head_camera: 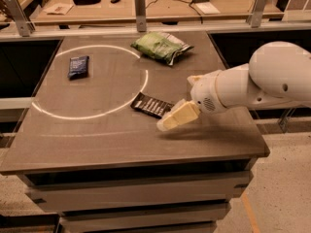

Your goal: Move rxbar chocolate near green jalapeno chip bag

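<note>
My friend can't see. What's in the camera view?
The robot's hand is at the right end of the black rxbar chocolate on a table. The green jalapeno chip bag lies farther back, apart from it, and a dark blue packet lies at the left.

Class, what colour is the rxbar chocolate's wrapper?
The rxbar chocolate is black with white lettering, clearest in the camera view; the gripper is close beside it.
</note>
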Available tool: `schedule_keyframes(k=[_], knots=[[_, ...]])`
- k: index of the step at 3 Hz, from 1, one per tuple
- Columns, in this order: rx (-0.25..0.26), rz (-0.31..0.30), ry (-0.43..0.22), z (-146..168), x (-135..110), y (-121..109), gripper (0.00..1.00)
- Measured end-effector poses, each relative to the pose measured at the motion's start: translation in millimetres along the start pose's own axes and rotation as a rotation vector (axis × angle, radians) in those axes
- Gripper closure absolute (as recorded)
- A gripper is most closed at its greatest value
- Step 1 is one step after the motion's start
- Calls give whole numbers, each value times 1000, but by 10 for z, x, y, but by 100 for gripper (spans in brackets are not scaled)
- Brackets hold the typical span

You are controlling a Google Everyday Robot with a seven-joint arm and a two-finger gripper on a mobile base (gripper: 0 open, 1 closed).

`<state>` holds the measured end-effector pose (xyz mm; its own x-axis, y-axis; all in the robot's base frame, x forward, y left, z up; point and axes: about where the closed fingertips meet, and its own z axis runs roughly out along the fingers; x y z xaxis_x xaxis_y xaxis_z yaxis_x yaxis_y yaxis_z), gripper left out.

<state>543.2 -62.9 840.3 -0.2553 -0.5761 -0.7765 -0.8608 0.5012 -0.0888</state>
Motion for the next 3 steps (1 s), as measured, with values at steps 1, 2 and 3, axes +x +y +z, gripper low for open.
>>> schedule_keyframes(k=[1,2,3], knots=[[0,-2,-2,97,-94,-2,0],[-8,-22,-23,141,-249,81,0],[-44,-26,-20,267,-256,222,0]])
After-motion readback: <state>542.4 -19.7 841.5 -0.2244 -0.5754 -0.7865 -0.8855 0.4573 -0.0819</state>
